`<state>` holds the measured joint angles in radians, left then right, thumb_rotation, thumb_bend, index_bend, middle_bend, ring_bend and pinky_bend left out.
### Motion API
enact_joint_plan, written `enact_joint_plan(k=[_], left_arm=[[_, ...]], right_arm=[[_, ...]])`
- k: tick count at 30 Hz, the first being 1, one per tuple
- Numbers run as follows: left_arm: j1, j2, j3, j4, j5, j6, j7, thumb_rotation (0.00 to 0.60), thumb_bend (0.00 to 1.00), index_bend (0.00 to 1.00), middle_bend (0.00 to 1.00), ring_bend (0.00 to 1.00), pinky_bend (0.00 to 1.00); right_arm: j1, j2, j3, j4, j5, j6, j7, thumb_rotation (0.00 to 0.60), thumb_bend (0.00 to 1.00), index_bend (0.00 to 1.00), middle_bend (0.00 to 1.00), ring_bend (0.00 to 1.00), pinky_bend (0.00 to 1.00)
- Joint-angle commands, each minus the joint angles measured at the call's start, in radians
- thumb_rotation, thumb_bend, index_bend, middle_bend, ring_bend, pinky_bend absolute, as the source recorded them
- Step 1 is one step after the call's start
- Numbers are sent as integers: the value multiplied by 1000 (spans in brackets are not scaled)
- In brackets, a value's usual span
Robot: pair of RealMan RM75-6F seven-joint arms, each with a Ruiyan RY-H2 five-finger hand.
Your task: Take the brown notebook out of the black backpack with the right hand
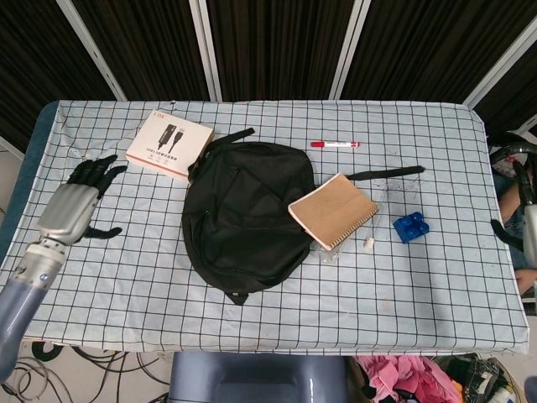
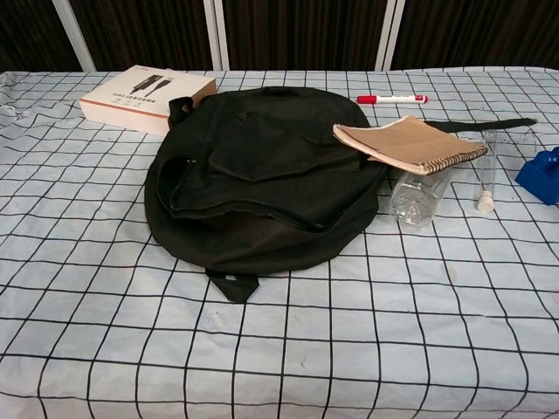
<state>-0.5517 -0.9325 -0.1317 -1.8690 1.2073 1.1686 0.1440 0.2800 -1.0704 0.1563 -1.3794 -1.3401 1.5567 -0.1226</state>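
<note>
Notebook (image 1: pixel 333 211) lies across backpack (image 1: pixel 243 214) edge; left robot hand (image 1: pixel 77 197) spread, right one's fingers unreadable

Notebook out, lying across the bag's right edge.

Brown notebook (image 1: pixel 334 210) (image 2: pixel 409 144): closed, plain kraft cover up, spiral binding along its lower-right edge, turned diagonal to the table grid. Left part rests on the black backpack (image 1: pixel 245 215) (image 2: pixel 262 175), right part overhangs past the bag and sits slightly raised, so it's a bit tilted. Backpack: rounded, flat and slack on the checked cloth mid-table, fabric creased, one strap poking out top-left, a small tab at the bottom edge.
</note>
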Motion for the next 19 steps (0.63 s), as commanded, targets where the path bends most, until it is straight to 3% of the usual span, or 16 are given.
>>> enact_joint_plan(k=[1, 6, 11, 19], left_arm=[[204, -25, 139, 10, 194, 251, 85, 600, 0, 118, 20, 0, 0], [329, -82, 205, 99, 304, 395, 37, 600, 0, 119, 20, 0, 0], [429, -118, 245, 154, 290, 451, -11, 600, 0, 121, 20, 0, 0], [463, -124, 219, 196, 336, 492, -68, 600, 0, 124, 19, 0, 0]], right_arm=[[-147, -27, -118, 22, -95, 127, 24, 540, 160, 0, 9, 201, 226], [-212, -57, -166, -12, -147, 172, 11, 575, 161, 0, 9, 201, 213], [-248, -88, -202, -55, -214, 200, -51, 579, 161, 0, 9, 192, 192], [-262, -102, -201, -74, -249, 183, -75, 584, 161, 0, 9, 184, 190]])
